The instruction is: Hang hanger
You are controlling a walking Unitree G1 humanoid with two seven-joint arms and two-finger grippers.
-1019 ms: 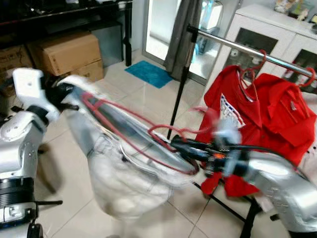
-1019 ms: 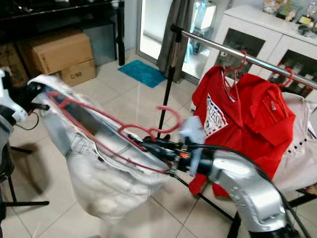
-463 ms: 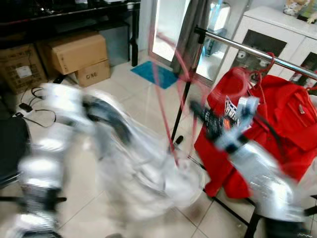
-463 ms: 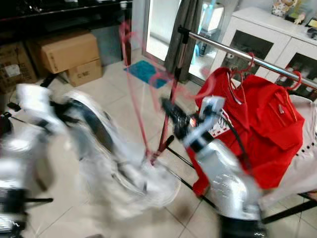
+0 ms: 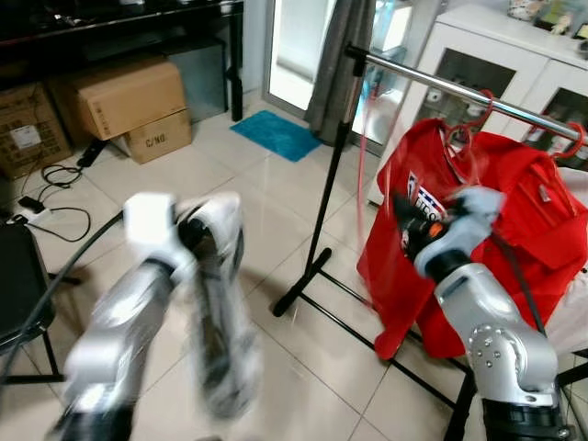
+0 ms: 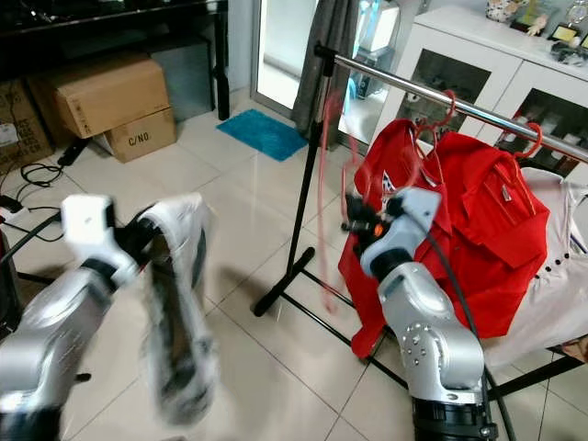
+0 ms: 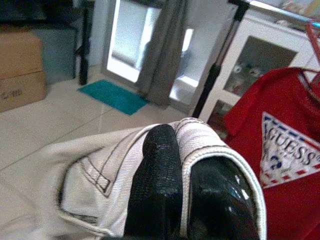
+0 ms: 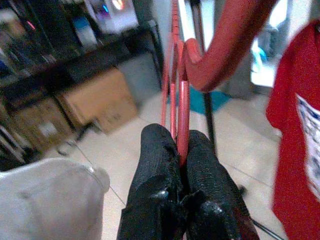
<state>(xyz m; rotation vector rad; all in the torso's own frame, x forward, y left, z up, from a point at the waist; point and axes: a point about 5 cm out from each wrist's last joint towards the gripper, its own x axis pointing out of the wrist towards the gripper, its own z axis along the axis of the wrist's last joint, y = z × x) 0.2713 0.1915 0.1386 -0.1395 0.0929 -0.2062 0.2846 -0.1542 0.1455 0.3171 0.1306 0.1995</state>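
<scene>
Right gripper [image 8: 180, 150] pinches red hanger [image 6: 323, 197], long axis near vertical, beside clothes rail [image 6: 432, 96]. Left gripper [image 7: 187, 165] clamps white jeans [image 7: 95, 175], hanging down at left.

Red hanger [image 8: 179, 95], blurred, stands on end beside the chrome rail [image 6: 432, 96].

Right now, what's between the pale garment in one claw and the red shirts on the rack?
In the right eye view, bare tiled floor and the rack's black upright pole separate the pale garment from the red shirts.
</scene>
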